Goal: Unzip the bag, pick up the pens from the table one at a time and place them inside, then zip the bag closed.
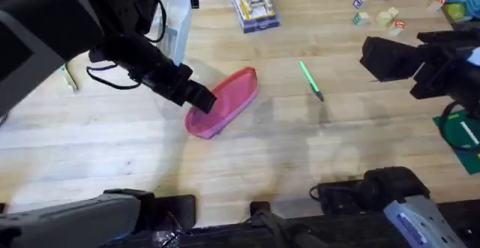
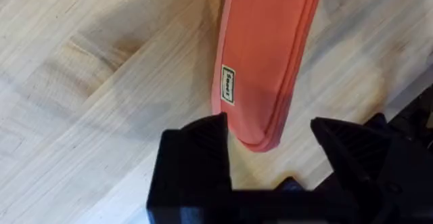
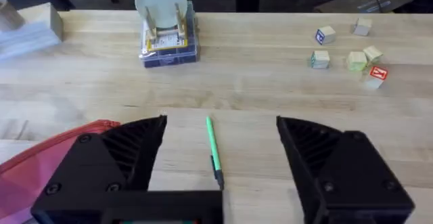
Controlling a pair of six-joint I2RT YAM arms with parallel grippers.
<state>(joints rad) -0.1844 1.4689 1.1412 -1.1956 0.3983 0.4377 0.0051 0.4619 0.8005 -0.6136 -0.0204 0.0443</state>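
The pink-red bag (image 1: pixel 227 100) lies slanted on the table (image 1: pixel 112 143), left of centre. My left gripper (image 1: pixel 199 98) is down at its near-left end, open. In the left wrist view the bag's (image 2: pixel 267 41) rounded end sits between the two black fingers (image 2: pixel 203 139) of that gripper (image 2: pixel 270 132), and I cannot see contact. A green pen (image 1: pixel 310 79) with a dark tip lies to the right of the bag. My right gripper (image 1: pixel 373 55) hangs raised at the right, open and holding nothing. In its wrist view the pen (image 3: pixel 213 149) shows past the gripper (image 3: pixel 220 126), and the bag's edge (image 3: pixel 40 160) to one side.
At the back stand a white holder on a clear box (image 1: pixel 253 7) and a white container (image 1: pixel 176 19). Small coloured blocks (image 1: pixel 379 12) lie at the back right. A green item (image 1: pixel 461 132) lies at the right edge. Bare wood lies in front of the bag and pen.
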